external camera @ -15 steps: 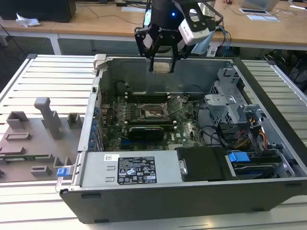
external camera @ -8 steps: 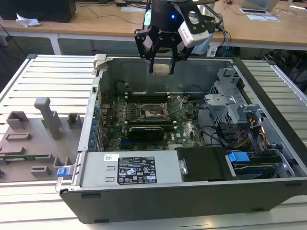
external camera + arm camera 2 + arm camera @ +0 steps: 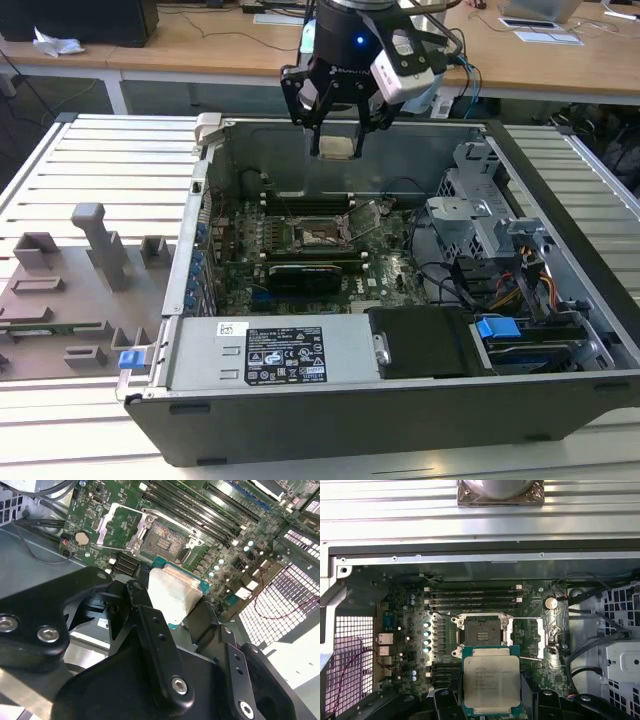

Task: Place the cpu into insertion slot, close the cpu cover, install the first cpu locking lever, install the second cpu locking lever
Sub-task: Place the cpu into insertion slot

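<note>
The pincer (image 3: 338, 146) pinches the cpu (image 3: 491, 679) by its edges, well above the insertion slot (image 3: 481, 631); a tilted or offset descent could jam it and damage that slot.

Probably a lab: opened computer case (image 3: 400, 425)

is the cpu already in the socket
No, the cpu is held between the fingers, and the socket sits empty.

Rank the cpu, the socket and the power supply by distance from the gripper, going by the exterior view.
1. cpu, held in the gripper.
2. socket, below it, empty.
3. power supply, farthest, on the camera's side.
</note>
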Controlling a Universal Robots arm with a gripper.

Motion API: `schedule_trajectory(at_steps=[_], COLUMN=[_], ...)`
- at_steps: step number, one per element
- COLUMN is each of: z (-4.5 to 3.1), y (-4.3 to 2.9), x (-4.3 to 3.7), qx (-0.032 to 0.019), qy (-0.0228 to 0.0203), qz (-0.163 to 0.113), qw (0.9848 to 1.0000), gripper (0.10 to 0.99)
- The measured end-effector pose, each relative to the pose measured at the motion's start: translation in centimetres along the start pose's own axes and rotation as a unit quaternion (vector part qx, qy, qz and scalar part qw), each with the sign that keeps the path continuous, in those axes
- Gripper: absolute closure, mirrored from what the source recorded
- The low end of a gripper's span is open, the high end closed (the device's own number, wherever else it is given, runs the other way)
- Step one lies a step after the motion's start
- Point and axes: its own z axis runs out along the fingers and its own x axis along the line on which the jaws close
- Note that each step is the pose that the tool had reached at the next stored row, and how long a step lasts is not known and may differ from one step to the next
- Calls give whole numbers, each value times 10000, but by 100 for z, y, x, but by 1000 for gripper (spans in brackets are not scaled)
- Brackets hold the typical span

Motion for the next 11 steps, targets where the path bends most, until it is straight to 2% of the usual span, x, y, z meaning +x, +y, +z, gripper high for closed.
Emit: schedule_trajectory(at_steps=[11], z=[56], y=[-5], x=[-1], qx=[5], qy=[0], qz=[0], qw=[10000], gripper=[541])
